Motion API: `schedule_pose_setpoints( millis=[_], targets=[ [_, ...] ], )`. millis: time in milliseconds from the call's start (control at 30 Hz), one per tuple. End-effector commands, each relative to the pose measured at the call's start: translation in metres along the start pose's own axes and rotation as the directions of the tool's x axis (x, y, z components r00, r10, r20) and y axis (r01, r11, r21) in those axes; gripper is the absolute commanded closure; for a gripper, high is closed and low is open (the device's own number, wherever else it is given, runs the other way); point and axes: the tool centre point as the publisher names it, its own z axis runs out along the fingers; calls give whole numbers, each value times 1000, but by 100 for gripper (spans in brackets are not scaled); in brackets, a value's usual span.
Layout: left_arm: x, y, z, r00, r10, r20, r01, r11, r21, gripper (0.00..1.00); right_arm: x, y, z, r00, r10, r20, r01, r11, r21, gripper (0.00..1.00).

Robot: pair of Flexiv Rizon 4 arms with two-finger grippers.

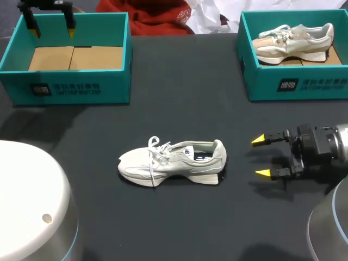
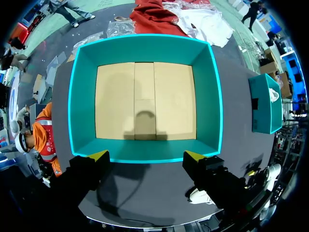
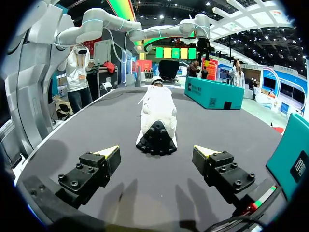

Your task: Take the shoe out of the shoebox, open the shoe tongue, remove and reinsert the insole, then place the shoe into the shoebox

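A white lace-up shoe (image 1: 171,162) lies on its sole in the middle of the black table, toe to the left, with no gripper touching it. My right gripper (image 1: 261,157) hovers open just right of its heel; in the right wrist view the heel of the shoe (image 3: 157,118) sits a short way ahead of the right gripper (image 3: 157,151), whose fingers hold nothing. My left gripper (image 1: 53,31) hangs open over the empty teal shoebox (image 1: 16,60) at the back left. From the left wrist view, the left gripper (image 2: 146,155) looks down on that shoebox (image 2: 145,152) and its bare cardboard floor.
A second teal box (image 1: 293,84) at the back right holds a beige shoe (image 1: 293,42). Red and white cloth (image 1: 163,16) lies past the table's far edge. Open black tabletop (image 1: 179,98) surrounds the white shoe.
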Motion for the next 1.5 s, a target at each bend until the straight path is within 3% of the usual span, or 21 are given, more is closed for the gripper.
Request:
schedule_pose_setpoints(
  millis=[33, 267, 1500],
  targets=[
    [0, 0, 0, 1000, 0, 0, 0, 1000, 0, 0, 0, -1, -1, 1000, 9, 11, -9, 1000, 2, 0],
    [0, 0, 0, 1000, 0, 0, 0, 1000, 0, 0, -3, -4, 13, 997, 53, 52, -52, 999, -11, 0],
    [0, 0, 0, 1000, 0, 0, 0, 1000, 0, 0, -2, 0, 104, 990, 139, 36, -139, 990, -18, 0]
  ],
)
